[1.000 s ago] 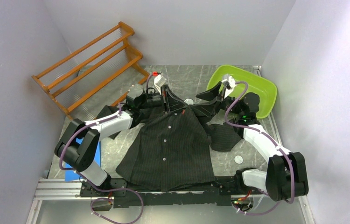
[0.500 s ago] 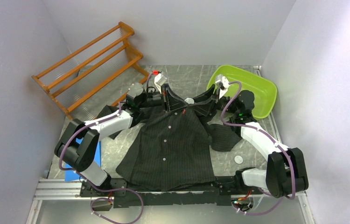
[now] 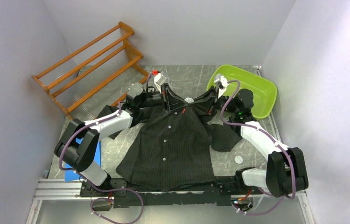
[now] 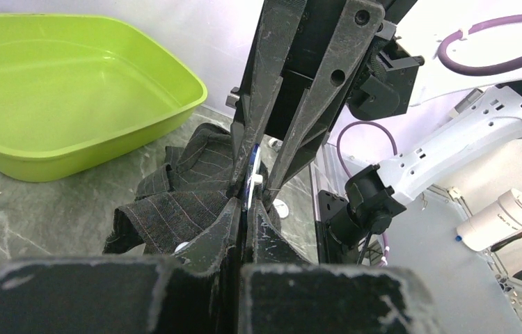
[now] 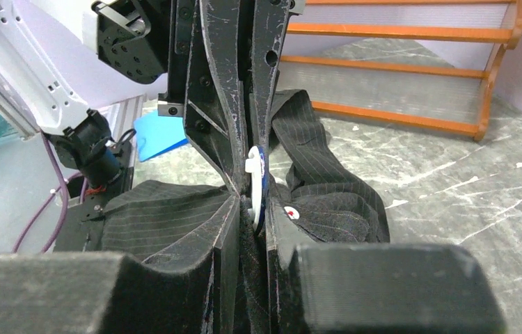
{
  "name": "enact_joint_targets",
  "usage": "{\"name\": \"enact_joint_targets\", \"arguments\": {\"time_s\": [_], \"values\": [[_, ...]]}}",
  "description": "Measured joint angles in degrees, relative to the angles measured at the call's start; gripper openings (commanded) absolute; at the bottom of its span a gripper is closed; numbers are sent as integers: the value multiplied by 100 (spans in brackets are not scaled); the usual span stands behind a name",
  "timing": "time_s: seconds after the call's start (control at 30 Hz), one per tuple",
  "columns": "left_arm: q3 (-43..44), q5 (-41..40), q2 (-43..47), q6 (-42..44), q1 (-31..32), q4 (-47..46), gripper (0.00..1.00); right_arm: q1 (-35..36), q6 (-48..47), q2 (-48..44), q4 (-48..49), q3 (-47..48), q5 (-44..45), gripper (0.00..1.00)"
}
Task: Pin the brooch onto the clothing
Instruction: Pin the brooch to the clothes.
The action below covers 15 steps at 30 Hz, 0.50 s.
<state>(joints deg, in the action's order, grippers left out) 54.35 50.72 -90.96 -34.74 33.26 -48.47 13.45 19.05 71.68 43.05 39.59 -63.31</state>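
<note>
Gripping a fold of the shirt [image 3: 173,144] near its collar, the left pincer [image 4: 246,209] has its fingers pressed together on the striped cloth. Tip to tip against it stands the right pincer [image 5: 252,211], closed on the brooch [image 5: 257,182], a small white and blue disc seen edge-on between its fingers and touching the pinched cloth. A tiny red mark [image 3: 183,112] on the shirt sits just beside the two sets of tips. From the pincers back toward the arm bases, the shirt lies spread front-up on the surface [image 3: 196,77], with a row of white buttons [image 3: 164,140] down its middle. A sleeve [image 3: 222,136] lies bunched under the right arm. Beyond the right pincer, on its outer side, sits a green tub [image 3: 257,91]. Well apart from the left pincer, on its outer far side, stands a wooden rack [image 3: 89,60]. A small pale disc [image 3: 238,159] lies near the right arm, apart from the shirt
</note>
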Motion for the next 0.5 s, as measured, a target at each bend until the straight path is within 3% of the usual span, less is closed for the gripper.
{"name": "enact_joint_targets", "arguments": {"time_s": [0.17, 0.33, 0.5], "values": [[2, -59, 0, 26, 0, 55, 3, 37, -116, 0, -330, 114, 48, 15], [76, -146, 2, 192, 0, 306, 3, 59, -393, 0, -929, 302, 170, 4], [114, -247, 17, 382, 0, 509, 3, 90, -551, 0, -1449, 461, 352, 0]]}}
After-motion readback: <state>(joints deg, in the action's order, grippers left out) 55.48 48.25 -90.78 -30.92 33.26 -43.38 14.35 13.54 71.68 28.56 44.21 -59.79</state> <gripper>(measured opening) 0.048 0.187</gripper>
